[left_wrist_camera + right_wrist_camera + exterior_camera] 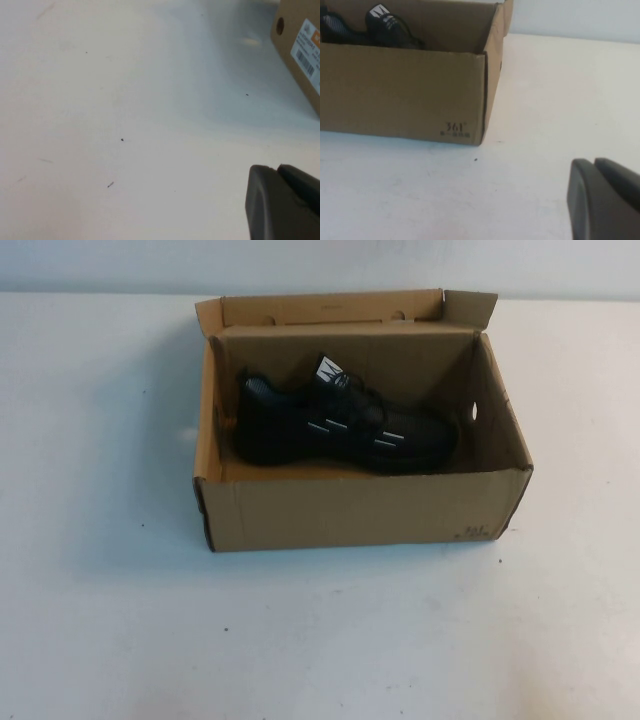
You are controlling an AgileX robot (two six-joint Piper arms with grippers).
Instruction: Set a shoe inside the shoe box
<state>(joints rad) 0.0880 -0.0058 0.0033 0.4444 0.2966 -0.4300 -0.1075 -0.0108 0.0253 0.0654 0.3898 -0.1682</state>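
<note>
1. Cardboard forms the shoe box (360, 510), brown and rectangular, standing on the white surface (320, 640) slightly toward 12 o'clock from the middle of the high view, its flap lid (330, 308) folded back at 12 o'clock.
2. Inside it lies the shoe (340, 430), a black sneaker with short white dashes on its side, resting on the box floor with its length from 9 o'clock to 3 o'clock and its white-marked tongue tag up at 12 o'clock.
3. In the right wrist view the shoe (380, 27) shows over the box's near wall (400, 90), which carries small print near its corner.
4. The left tool (282, 200) hangs over bare surface, closed and holding nothing; the box's end wall (295, 30), with 1 round hole and a white label, stands well apart from it.
5. The right tool (605, 195) is likewise closed and empty, above the surface near the box's corner, touching neither box nor shoe.
6. Neither arm appears in the high view.
</note>
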